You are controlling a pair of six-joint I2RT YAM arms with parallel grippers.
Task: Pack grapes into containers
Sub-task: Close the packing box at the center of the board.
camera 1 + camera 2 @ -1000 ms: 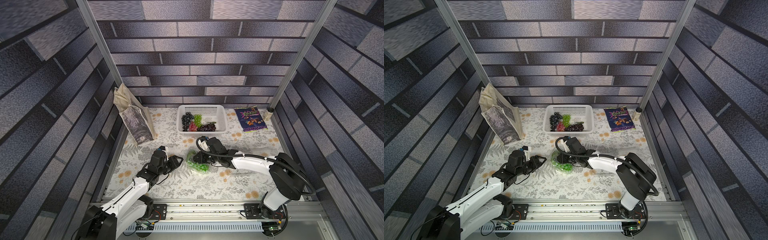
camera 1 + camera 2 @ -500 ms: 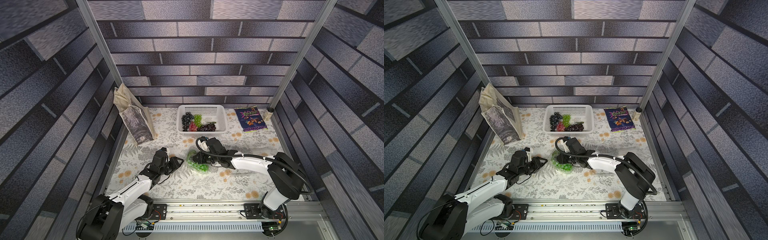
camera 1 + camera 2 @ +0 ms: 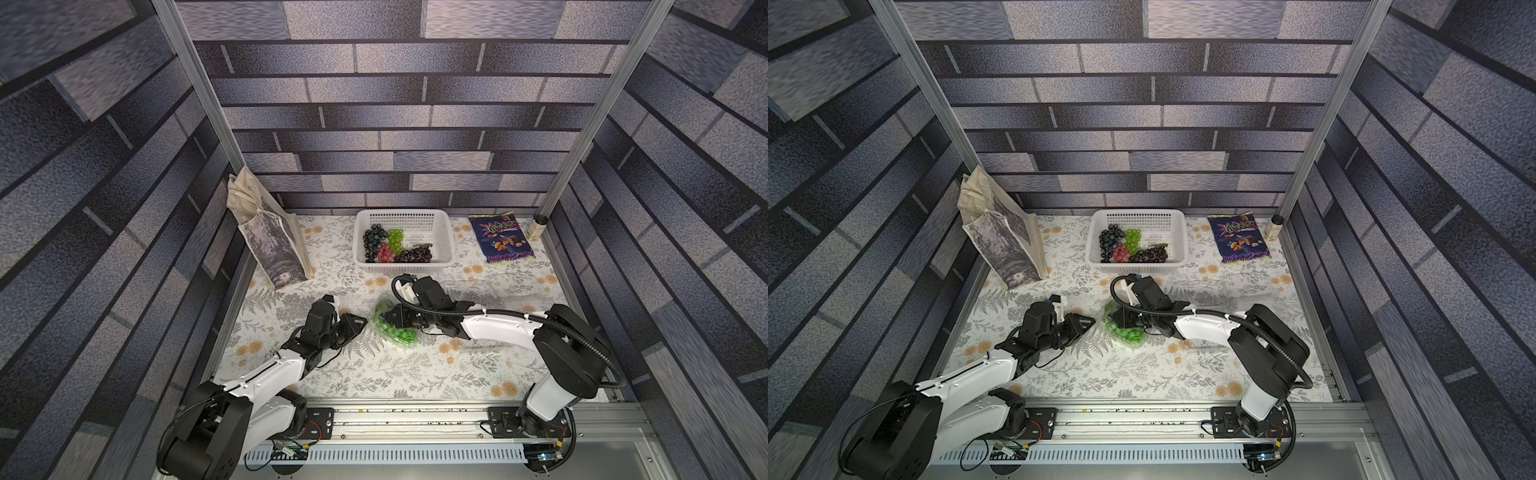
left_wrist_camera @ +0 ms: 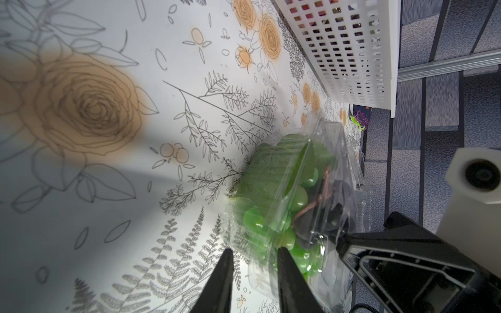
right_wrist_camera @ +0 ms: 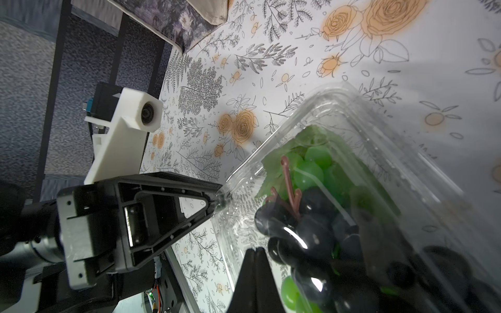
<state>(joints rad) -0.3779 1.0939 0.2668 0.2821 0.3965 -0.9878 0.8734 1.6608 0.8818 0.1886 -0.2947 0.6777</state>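
As the left gripper (image 4: 254, 250) narrows half-open jaws, gripping nothing yet, at nine o'clock of the clamshell (image 3: 402, 338), the shut, empty right gripper (image 5: 256, 252) rests against it over grapes (image 3: 390, 330), six o'clock from the basket (image 3: 445, 249), so closing seems near.

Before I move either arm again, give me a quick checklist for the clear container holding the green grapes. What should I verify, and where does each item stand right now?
1. Grapes inside the container: green grapes and black grapes lie in it: ok.
2. Lid latched: cannot tell.
3. Right tool shut, tip at the container: ok.
4. Left tool at the container's corner, jaws apart; hold on the rim: cannot tell.
5. Basket emptied: four bunches lie in it: not ok.
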